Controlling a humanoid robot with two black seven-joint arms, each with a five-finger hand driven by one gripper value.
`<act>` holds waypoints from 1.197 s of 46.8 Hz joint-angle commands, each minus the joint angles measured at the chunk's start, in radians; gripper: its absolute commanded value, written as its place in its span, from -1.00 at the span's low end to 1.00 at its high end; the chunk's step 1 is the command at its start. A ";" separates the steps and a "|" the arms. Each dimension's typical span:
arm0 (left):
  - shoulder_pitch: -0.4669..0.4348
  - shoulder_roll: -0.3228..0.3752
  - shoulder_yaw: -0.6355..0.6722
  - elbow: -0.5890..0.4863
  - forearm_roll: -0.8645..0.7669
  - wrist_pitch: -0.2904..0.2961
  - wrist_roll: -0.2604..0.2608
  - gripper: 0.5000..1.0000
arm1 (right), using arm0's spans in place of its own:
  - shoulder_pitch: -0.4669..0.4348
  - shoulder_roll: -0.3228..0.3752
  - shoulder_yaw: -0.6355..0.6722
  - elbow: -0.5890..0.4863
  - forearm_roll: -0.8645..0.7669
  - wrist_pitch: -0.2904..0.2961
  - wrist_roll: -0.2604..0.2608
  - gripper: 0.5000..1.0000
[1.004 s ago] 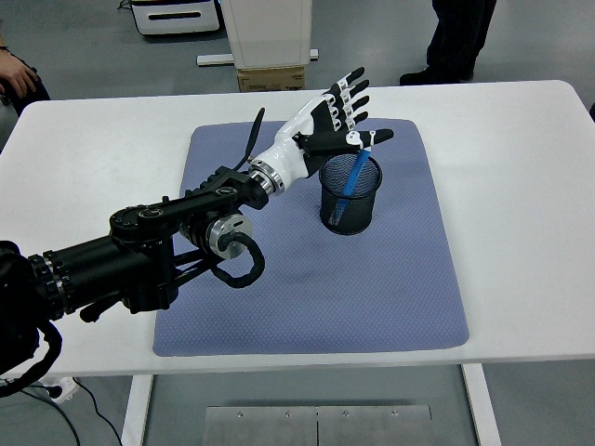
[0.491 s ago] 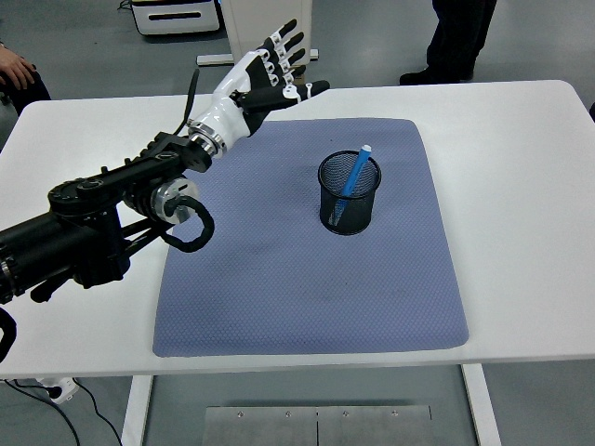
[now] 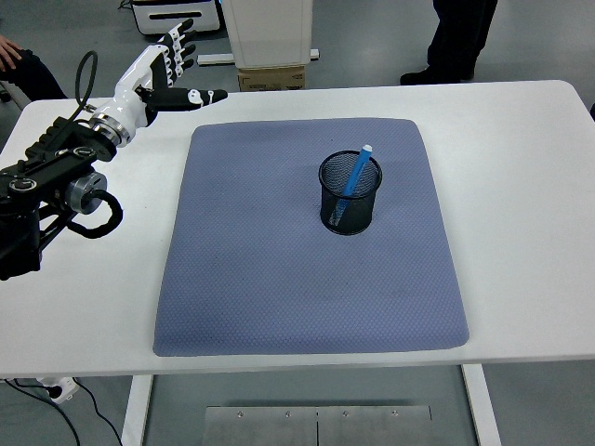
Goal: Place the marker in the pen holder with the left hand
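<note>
A blue marker (image 3: 353, 177) leans inside the black mesh pen holder (image 3: 350, 193), its tip sticking out above the rim. The holder stands upright on the blue-grey mat (image 3: 307, 232), right of the mat's middle. My left hand (image 3: 172, 72) is far off at the table's back left corner, fingers spread and holding nothing. Its black arm (image 3: 46, 186) runs in from the left edge. The right arm does not show.
The white table (image 3: 521, 186) carries only the mat and holder. A person's legs (image 3: 460, 37) stand behind the far right edge, another person's hand (image 3: 9, 48) shows at the top left. A cardboard box (image 3: 271, 78) and white furniture sit beyond the table.
My left hand has drawn back left and away to the table's back left corner. The marker stays in the holder.
</note>
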 commanded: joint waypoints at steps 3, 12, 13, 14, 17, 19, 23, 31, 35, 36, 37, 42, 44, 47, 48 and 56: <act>0.045 0.000 -0.010 0.010 -0.019 -0.001 -0.006 1.00 | 0.000 0.000 0.000 0.001 0.000 0.000 0.000 1.00; 0.140 -0.003 -0.105 0.010 -0.165 -0.009 -0.009 1.00 | 0.000 0.000 0.000 -0.001 0.000 0.000 0.000 1.00; 0.151 -0.003 -0.116 0.010 -0.179 -0.009 -0.009 1.00 | 0.000 0.000 0.000 0.001 0.000 0.000 0.000 1.00; 0.160 -0.004 -0.127 0.010 -0.193 -0.009 -0.009 1.00 | 0.000 0.000 -0.001 0.001 0.000 0.000 0.000 1.00; 0.189 -0.004 -0.157 0.010 -0.223 -0.018 -0.009 1.00 | 0.000 0.000 0.000 0.001 0.000 0.000 0.000 1.00; 0.208 -0.004 -0.179 0.010 -0.242 -0.032 -0.011 1.00 | 0.000 0.000 0.000 -0.001 0.000 0.000 0.000 1.00; 0.249 -0.004 -0.237 0.010 -0.283 -0.066 -0.012 1.00 | 0.000 0.000 -0.001 -0.001 0.000 0.000 0.000 1.00; 0.327 -0.003 -0.366 0.010 -0.349 -0.135 -0.021 1.00 | 0.000 0.000 -0.001 0.001 0.000 0.000 0.000 1.00; 0.355 -0.003 -0.404 0.009 -0.357 -0.155 -0.021 1.00 | 0.000 0.000 0.000 -0.001 0.000 0.000 0.000 1.00; 0.360 -0.003 -0.409 0.009 -0.360 -0.156 -0.021 1.00 | 0.000 0.000 0.000 -0.001 0.000 0.000 0.000 1.00; 0.364 -0.003 -0.415 0.009 -0.362 -0.156 -0.021 1.00 | 0.000 0.000 0.000 0.001 0.000 0.000 0.000 1.00; 0.383 -0.003 -0.421 0.009 -0.366 -0.158 -0.021 1.00 | 0.000 0.000 0.000 -0.001 0.000 0.000 0.000 1.00; 0.384 -0.003 -0.421 0.009 -0.366 -0.158 -0.021 1.00 | 0.000 0.000 0.000 -0.001 0.000 0.000 0.000 1.00; 0.390 -0.003 -0.421 0.009 -0.368 -0.156 -0.021 1.00 | 0.000 0.000 -0.001 -0.001 0.000 0.000 0.000 1.00; 0.390 -0.003 -0.421 0.009 -0.368 -0.156 -0.021 1.00 | 0.000 0.000 -0.001 0.001 -0.002 0.000 0.000 1.00; 0.392 -0.003 -0.421 0.009 -0.366 -0.158 -0.021 1.00 | 0.003 0.000 0.000 0.004 0.000 0.003 -0.001 1.00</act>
